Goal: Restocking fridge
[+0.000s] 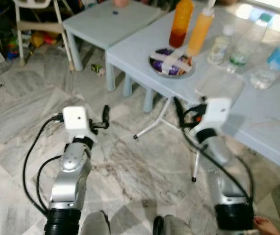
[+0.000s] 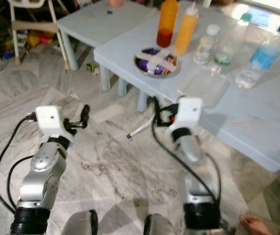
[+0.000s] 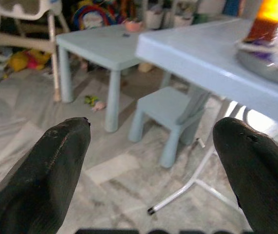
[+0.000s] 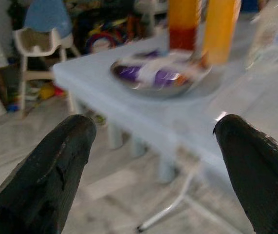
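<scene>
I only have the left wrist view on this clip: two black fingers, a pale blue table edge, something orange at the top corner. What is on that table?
Observer: Two orange bottles stand behind a round metal plate holding something purple under white strips.
Operator: Anything else up there?
Observer: Yes, several clear plastic bottles stand further along the light blue table, toward the robot's right.
Operator: Where is the right gripper?
Observer: The right gripper hangs open at the table's near edge, aimed at the plate, holding nothing.
Operator: And mine, seen from above?
Observer: The left gripper is open over the marble floor, short of the table.
</scene>
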Controlling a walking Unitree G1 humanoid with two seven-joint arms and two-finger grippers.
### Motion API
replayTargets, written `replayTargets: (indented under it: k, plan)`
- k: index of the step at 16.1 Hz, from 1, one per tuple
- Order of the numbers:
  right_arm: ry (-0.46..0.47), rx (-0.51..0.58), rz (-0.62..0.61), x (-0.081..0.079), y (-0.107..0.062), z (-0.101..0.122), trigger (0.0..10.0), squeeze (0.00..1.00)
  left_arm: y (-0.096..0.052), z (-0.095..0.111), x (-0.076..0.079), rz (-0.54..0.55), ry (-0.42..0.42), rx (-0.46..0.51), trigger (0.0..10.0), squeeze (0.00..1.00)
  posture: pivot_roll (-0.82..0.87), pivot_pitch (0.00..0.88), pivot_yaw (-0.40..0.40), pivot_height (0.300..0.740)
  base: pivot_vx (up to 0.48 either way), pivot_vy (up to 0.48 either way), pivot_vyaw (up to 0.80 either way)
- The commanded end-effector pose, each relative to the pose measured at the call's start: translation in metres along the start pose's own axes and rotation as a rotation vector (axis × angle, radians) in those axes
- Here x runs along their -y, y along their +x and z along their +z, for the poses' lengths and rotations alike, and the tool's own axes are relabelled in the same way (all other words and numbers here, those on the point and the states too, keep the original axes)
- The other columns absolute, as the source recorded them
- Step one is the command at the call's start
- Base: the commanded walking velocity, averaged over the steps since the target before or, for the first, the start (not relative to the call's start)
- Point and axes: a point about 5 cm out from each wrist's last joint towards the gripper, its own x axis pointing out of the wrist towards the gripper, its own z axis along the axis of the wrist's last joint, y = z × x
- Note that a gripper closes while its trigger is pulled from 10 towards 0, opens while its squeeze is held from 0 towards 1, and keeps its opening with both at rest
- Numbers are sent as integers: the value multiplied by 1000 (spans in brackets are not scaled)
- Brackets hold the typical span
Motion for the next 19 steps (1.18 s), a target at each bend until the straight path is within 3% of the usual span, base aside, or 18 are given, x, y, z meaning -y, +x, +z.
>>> replayTargets:
  k: [1, 6, 7, 8, 9, 10, 11, 12, 15, 16, 17, 18, 19]
  plan:
    - [31, -40, -22, 6, -1, -3, 10000, 0, -1, -1, -1, 0, 9, -10, 10000, 0, 49, 129, -32, 740, 0, 0, 0]
    - [41, -54, 2, 7, -4, 0, 10000, 0, -2, 0, -4, 13, -9, -37, 10000, 0, 46, 130, -33, 740, 0, 0, 0]
    - [30, -46, -17, 10, -5, 1, 10000, 620, -2, 1, -4, 8, -2, -34, 10000, 1000, 44, 131, -34, 740, 0, 0, 0]
    - [22, -50, -28, 12, -4, 1, 10000, 1000, -2, 1, -5, 37, 22, -32, 10000, 1000, 41, 130, -36, 740, 0, 0, 0]
    - [7, -54, -38, 13, -3, 0, 10000, 1000, -1, -1, -6, 64, 49, -46, 10000, 1000, 42, 127, -40, 740, 0, 0, 0]
    - [47, -35, -28, 13, -2, 2, 0, 0, 0, -1, -4, 50, 33, -39, 10000, 855, 41, 125, -42, 740, 0, 0, 0]
    - [70, -27, -15, 12, -1, 4, 0, 0, -1, -1, -4, 49, 31, -31, 1765, 0, 41, 124, -43, 740, 0, 0, 0]
    - [46, -34, -14, 12, 0, 4, 0, 0, -1, 0, -4, 52, 31, -32, 0, 0, 42, 122, -45, 740, 0, 0, 0]
    - [35, -35, 9, 9, 0, 4, 0, 0, 0, 2, -2, 38, 39, -15, 0, 0, 43, 119, -47, 740, 0, 0, 0]
    - [-3, -39, -8, 9, -1, 4, 7922, 0, 0, 2, 1, 15, 0, -21, 10000, 0, 44, 118, -48, 740, 0, 0, 0]
    - [37, -30, 1, 7, -1, 5, 10000, 749, 0, 4, 2, 13, -16, -9, 10000, 1000, 39, 124, -45, 740, 0, 0, 0]
    - [33, -22, -2, 7, -1, 6, 10000, 1000, 0, 5, 2, 11, -19, 0, 10000, 1000, 38, 125, -45, 740, 0, 0, 0]
    - [24, -13, -12, 8, -2, 7, 10000, 1000, 0, 6, 2, 5, -29, -1, 10000, 1000, 37, 125, -44, 740, 0, 0, 0]
